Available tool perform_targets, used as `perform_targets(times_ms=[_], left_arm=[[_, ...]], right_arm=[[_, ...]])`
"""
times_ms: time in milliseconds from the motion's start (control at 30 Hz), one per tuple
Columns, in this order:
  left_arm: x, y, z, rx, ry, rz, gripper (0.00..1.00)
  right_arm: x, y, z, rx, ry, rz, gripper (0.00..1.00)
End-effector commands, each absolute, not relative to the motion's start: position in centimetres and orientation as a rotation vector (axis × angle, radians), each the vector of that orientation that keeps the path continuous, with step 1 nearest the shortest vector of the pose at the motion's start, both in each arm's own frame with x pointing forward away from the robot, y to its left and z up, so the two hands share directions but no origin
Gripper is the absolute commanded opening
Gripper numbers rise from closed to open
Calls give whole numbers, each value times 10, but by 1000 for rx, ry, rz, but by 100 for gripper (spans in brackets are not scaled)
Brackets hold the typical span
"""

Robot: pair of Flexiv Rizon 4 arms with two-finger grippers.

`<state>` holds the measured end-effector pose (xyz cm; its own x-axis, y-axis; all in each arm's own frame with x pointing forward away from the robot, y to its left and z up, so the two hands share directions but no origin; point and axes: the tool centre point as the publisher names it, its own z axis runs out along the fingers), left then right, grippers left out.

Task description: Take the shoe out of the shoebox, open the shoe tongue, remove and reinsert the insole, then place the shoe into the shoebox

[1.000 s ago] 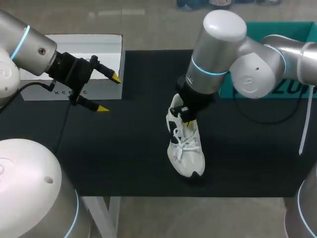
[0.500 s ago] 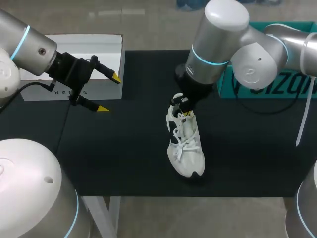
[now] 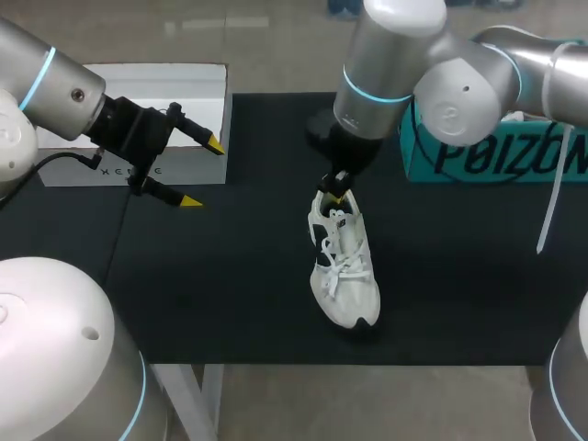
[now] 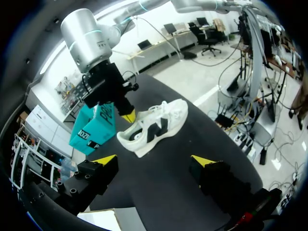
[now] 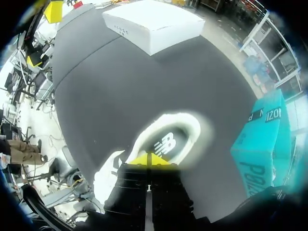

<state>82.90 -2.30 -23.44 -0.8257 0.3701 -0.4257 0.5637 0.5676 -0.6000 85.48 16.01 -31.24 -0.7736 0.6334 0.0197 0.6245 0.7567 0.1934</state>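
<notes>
Right pincer [image 5: 149, 159] hangs with its two yellow tips pressed together and nothing visible between them, just above the heel end of the shoe [image 3: 343, 266]. The shoe stands upright on its sole near the middle of the worktop [image 3: 230, 294]. Its long axis runs from the far edge toward the near edge, with the heel far and the toe near, skewed a little. That puts the shoe's mouth directly under the tips. In the right wrist view the dark insole [image 5: 169, 140] lies flat inside the shoe just ahead of them, and the laced forefoot stretches away beside the pincer toward the near edge.

This relation decides the next step. The right arm is plainly the nearer one and already sits over the opening. To take the tongue or the insole it would probably have to part its tips and come straight down. For the tongue it would also have to shift along the shoe's axis toward the toe.

Left pincer [image 3: 202, 173] has its tips spread wide and holds nothing. It sits by the far left corner, just beside a white box [image 3: 152, 92] and well apart from the shoe. A teal box [image 3: 496, 156] stands at the far right. I cannot tell which of the two is the shoebox. Nothing steadies the shoe, so a pull on the insole could drag or tip it.
</notes>
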Motion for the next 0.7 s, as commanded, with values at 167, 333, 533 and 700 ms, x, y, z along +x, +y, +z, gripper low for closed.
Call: perform_targets(times_ms=[167, 333, 533, 700], left_arm=[[829, -23, -234, 778, 2553, -1104, 100], [829, -23, -234, 778, 2553, -1104, 100], [829, -23, -234, 778, 2553, -1104, 100], [829, -23, -234, 778, 2553, -1104, 100]], right_arm=[[855, 162, -313, 1040, 2897, 288, 0], [855, 162, -313, 1040, 2897, 288, 100], [855, 162, -313, 1040, 2897, 288, 100], [855, 162, -313, 1040, 2897, 288, 100]])
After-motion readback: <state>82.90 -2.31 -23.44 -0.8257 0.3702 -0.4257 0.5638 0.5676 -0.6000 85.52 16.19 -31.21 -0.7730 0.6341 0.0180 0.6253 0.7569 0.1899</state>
